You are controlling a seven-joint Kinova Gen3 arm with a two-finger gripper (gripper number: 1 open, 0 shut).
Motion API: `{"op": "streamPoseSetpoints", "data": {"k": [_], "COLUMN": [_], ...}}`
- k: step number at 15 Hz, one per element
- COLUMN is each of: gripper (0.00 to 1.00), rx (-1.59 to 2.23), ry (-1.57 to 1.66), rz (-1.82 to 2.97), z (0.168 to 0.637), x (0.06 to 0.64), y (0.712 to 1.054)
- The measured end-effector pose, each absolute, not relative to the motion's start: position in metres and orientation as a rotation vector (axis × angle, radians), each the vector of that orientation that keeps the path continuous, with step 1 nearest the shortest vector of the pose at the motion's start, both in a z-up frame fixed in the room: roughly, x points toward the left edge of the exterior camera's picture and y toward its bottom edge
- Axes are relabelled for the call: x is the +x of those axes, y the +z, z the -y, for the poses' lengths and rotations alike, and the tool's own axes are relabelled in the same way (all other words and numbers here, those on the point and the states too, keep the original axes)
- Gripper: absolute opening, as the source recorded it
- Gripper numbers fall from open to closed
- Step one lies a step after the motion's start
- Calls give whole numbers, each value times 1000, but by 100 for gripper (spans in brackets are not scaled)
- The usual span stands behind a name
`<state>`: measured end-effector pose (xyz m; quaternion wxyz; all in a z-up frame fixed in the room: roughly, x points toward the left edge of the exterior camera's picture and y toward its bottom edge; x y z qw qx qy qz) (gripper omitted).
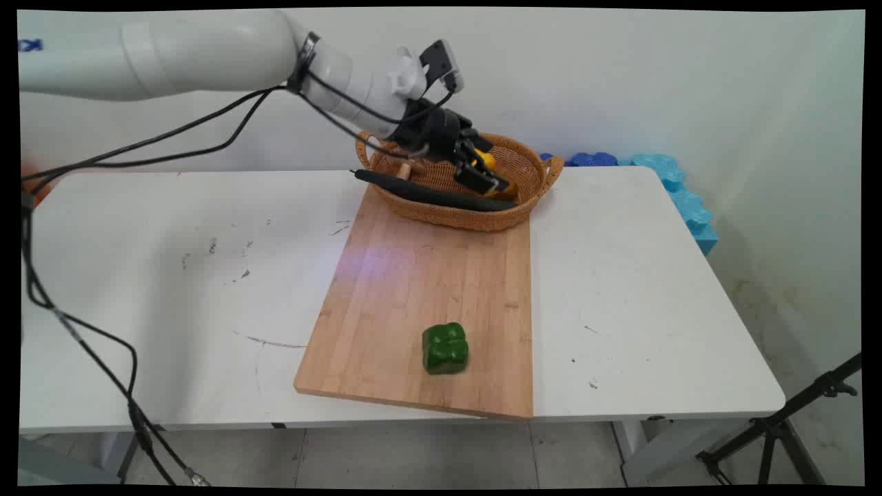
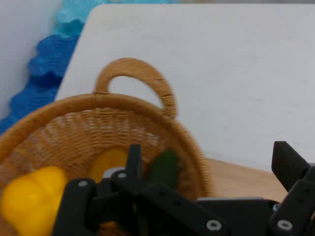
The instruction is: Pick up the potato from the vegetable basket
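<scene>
My gripper [image 1: 484, 172] hangs open above a wicker basket [image 1: 530, 165] at the far end of a wooden cutting board [image 1: 413, 289]. In the hand view the gripper [image 2: 211, 169] has its jaws spread wide; the left finger [image 2: 133, 160] is above the basket's contents and the right finger [image 2: 290, 164] is outside the basket's rim [image 2: 147, 105]. A yellow pepper [image 2: 29, 196] and another yellow piece [image 2: 110, 162] lie in the basket below the left finger. A long dark vegetable [image 1: 427, 194] rests across the basket's near rim; its dark green tip [image 2: 165, 167] shows next to the finger.
A green bell pepper [image 1: 445, 348] sits on the near part of the cutting board. Blue foam blocks [image 1: 679, 189] line the table's far right corner by the wall. Black cables [image 1: 83, 331] hang over the table's left side. A tripod leg [image 1: 792, 420] stands on the floor at right.
</scene>
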<state>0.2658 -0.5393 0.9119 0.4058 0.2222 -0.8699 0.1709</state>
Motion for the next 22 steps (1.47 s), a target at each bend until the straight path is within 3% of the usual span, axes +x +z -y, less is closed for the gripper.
{"op": "streamPoseSetpoints", "data": {"k": [12,22], "gripper": [100,100], "rx": [535,494], "ry": [493,459], "rz": [2353,2439], "z": [633,661], "x": [251,227], "y": [869,829]}}
